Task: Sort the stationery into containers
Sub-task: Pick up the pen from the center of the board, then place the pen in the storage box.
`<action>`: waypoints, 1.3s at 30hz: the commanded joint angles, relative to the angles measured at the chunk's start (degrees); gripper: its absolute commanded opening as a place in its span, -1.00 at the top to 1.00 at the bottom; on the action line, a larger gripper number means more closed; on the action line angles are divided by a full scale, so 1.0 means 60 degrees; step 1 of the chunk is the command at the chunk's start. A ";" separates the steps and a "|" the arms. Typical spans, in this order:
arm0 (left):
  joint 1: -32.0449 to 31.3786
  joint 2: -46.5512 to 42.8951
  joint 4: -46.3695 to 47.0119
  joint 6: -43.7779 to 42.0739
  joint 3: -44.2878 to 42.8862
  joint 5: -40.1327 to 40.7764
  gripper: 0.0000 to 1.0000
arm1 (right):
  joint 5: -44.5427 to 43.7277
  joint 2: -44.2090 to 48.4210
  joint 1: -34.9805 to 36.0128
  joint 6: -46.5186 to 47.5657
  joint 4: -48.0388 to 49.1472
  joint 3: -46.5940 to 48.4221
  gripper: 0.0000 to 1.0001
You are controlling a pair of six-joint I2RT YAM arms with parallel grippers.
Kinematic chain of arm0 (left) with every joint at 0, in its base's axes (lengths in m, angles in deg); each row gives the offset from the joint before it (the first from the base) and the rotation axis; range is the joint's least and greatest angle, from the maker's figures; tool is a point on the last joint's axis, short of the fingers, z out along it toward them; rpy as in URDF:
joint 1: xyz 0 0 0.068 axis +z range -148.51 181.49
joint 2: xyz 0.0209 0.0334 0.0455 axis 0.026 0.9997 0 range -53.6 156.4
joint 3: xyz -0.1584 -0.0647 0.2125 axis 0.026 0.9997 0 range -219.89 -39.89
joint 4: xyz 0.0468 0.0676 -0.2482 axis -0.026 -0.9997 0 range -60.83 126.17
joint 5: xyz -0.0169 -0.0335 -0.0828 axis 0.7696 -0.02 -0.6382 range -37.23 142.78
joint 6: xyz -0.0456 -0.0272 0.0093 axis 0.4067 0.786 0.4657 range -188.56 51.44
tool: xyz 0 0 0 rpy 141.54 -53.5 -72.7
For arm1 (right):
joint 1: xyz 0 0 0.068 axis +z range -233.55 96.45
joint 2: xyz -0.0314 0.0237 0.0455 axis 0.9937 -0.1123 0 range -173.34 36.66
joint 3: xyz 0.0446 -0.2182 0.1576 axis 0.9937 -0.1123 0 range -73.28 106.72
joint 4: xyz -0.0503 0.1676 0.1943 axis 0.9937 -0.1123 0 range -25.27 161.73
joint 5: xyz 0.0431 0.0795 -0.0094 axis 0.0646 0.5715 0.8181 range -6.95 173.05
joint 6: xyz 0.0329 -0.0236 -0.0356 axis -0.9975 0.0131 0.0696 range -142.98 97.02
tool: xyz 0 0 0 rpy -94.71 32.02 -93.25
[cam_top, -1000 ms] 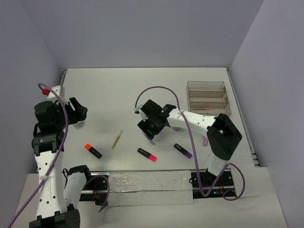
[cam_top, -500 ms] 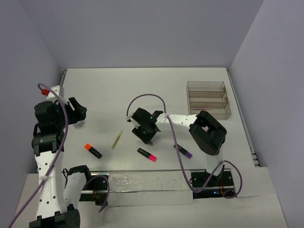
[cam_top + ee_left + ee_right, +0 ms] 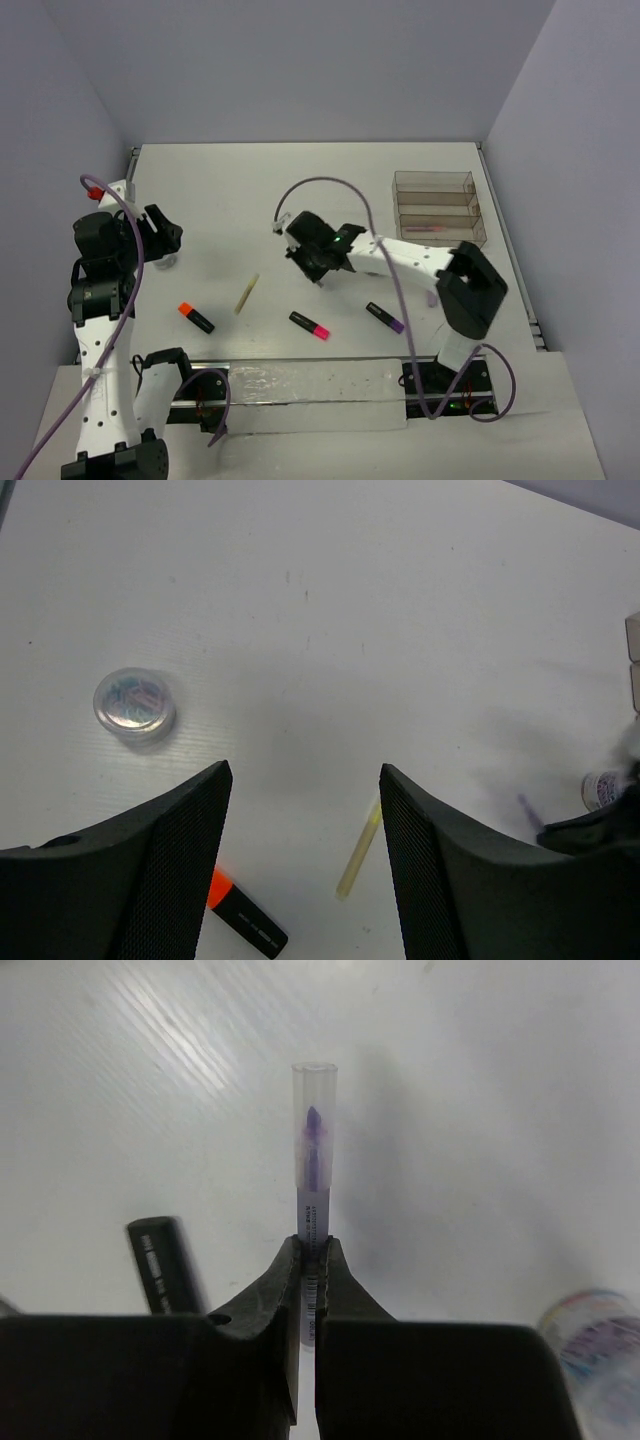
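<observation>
My right gripper (image 3: 313,1252) is shut on a lilac marker (image 3: 313,1160) with a clear cap, which sticks out ahead of the fingers; in the top view this gripper (image 3: 318,262) is over the table's middle. The clear three-compartment tray (image 3: 435,208) stands at the far right. Loose on the table lie an orange-capped highlighter (image 3: 196,317), a beige stick (image 3: 247,293), a pink-capped highlighter (image 3: 310,325) and a purple-capped one (image 3: 385,317). My left gripper (image 3: 305,771) hangs open and empty over the table's left edge.
A small round grey-blue piece (image 3: 134,704) sits on the table to the left, under my left arm. Another round piece (image 3: 590,1345) lies just right of my right gripper. A red stick (image 3: 425,229) lies in the tray's near compartment.
My right gripper has gone from open to shut on the lilac marker, shifting slightly left and back. The left arm has stayed put.
</observation>
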 commanded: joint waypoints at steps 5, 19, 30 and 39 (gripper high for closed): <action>0.0062 0.0113 0.0527 0.0064 0.0127 -0.0138 -0.36 | 0.2152 0.2921 -0.5098 -0.5716 0.2103 0.0343 1.00; 0.0047 0.0312 0.1053 -0.0171 0.0567 -0.0403 -0.32 | -0.1064 0.4975 -0.8748 -1.2584 0.2899 -0.3204 1.00; 0.0062 0.0502 0.1149 -0.0257 0.0479 -0.0638 -0.29 | 0.0123 0.2743 -0.9905 -1.2311 0.3087 -0.3009 1.00; 0.0047 0.0634 0.1216 -0.0273 0.0552 -0.0683 -0.27 | -0.0160 0.2908 -0.9966 -1.2180 0.3318 -0.3748 1.00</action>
